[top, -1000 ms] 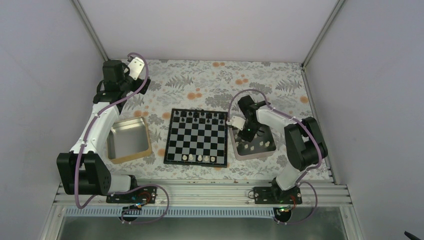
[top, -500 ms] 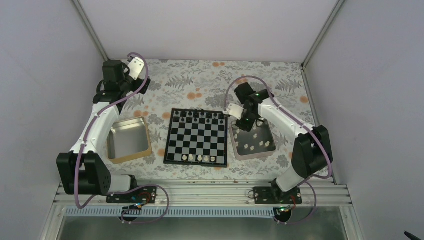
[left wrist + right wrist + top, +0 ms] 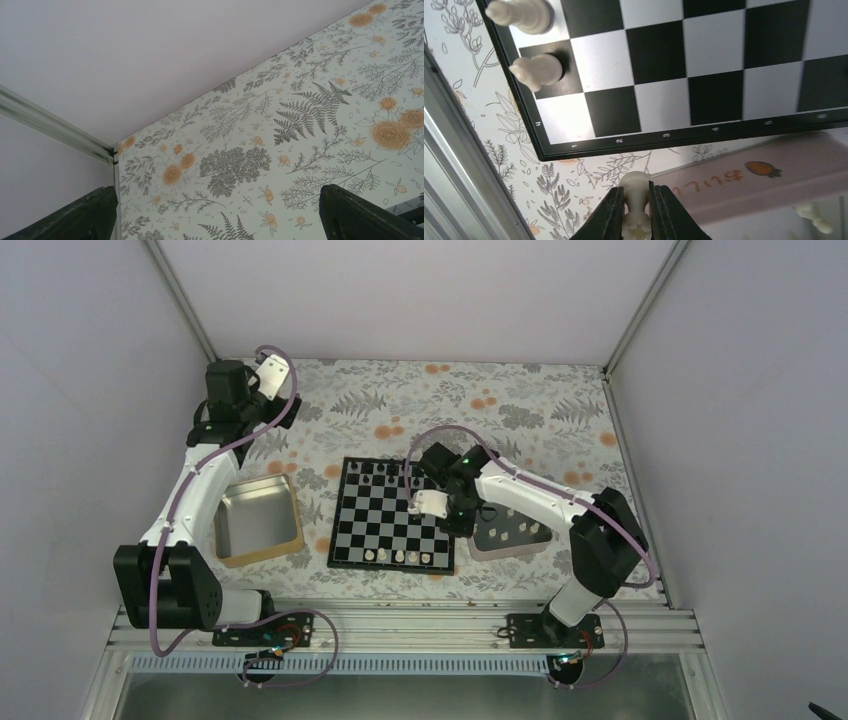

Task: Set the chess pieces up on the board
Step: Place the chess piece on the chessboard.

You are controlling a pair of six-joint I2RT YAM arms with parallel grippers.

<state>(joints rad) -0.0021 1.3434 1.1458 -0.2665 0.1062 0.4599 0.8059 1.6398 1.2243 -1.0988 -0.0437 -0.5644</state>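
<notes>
Right gripper (image 3: 636, 199): was clamped on a white chess piece (image 3: 636, 186), at the board's (image 3: 704, 70) right edge beside the pink tray (image 3: 774, 185).
Left gripper (image 3: 215, 220): fingers (image 3: 360, 215) stood apart, over the table's (image 3: 300, 125) far-left corner.

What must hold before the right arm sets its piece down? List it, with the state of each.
1. Right gripper shut on white piece: ok.
2. Corner square of the board bare: ok.
3. Neighbouring white pieces standing, apart from the held piece: ok.
4. Held piece over that square: not yet.
5. Held piece upright in the grip: ok.
6. Left gripper open, away from the board: ok.
</notes>
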